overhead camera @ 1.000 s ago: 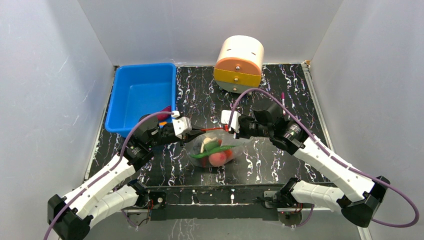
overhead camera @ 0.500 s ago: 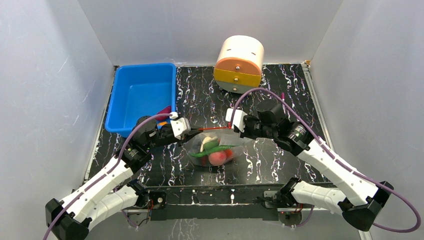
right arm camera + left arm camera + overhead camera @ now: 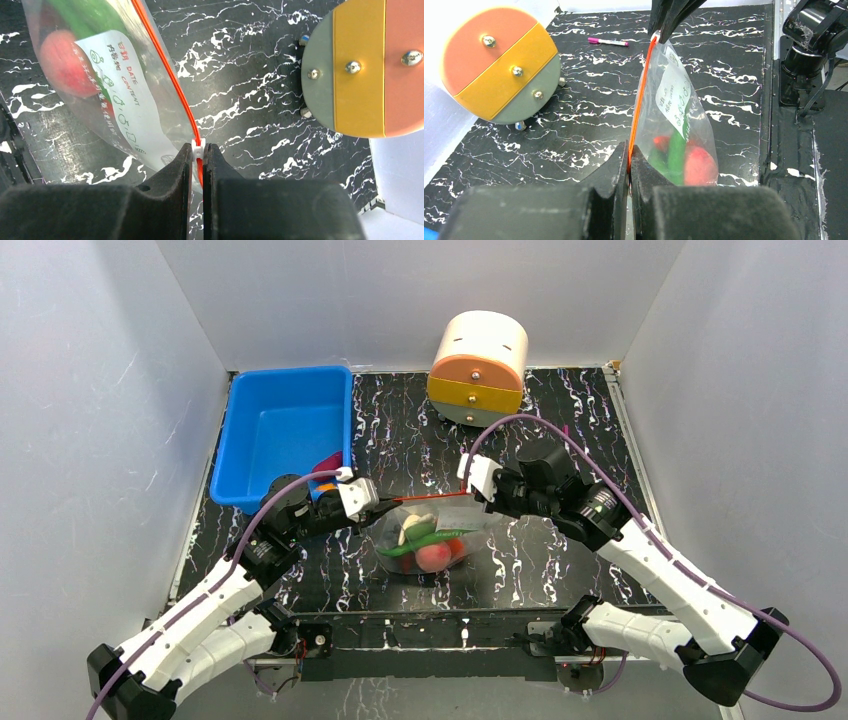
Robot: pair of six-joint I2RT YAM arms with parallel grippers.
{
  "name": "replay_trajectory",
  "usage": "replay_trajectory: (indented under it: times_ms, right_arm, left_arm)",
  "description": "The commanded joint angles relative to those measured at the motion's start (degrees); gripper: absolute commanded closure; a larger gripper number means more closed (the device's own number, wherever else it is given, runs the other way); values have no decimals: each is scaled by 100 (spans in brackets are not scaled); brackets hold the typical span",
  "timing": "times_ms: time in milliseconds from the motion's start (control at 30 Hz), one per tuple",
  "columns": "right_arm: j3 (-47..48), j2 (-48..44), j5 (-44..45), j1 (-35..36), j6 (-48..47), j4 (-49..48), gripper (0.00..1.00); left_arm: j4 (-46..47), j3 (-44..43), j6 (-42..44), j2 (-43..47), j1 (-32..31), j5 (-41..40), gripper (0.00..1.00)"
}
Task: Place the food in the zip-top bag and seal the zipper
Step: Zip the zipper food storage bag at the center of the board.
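Pinching the zipper from either end, the left hand and right hand hold the zip-top bag of food at the middle of the surface, both wrist views showing the white slider, the label hiding some pieces.

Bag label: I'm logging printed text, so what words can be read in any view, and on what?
"DATE": white label on the bag, right wrist view.
"CONTENT": same label.
Other marks on the label: too small or blurred to read.
No other text can be read.
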State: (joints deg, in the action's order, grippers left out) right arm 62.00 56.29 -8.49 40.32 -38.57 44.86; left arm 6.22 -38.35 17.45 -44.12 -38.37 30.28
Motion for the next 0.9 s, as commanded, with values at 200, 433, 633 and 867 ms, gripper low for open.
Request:
replay_trajectory:
  times_ms: [200, 433, 633, 867]
  right_arm:
    - [147, -117, 896, -230, 137, 395, 100]
    - [314, -70, 1235, -276, 232, 646, 100]
    - [441, -100, 1670, -300, 359, 941, 100]
    - [603, -217, 2124, -315, 612, 1442, 100]
  left_arm:
    - [-31, -174, 197, 404, 5, -286, 100]
    - [-112, -226, 240, 460, 5, -394, 100]
    - [-129, -210, 230, 457, 5, -423, 100]
    - [-99, -228, 131, 439, 5, -486, 100]
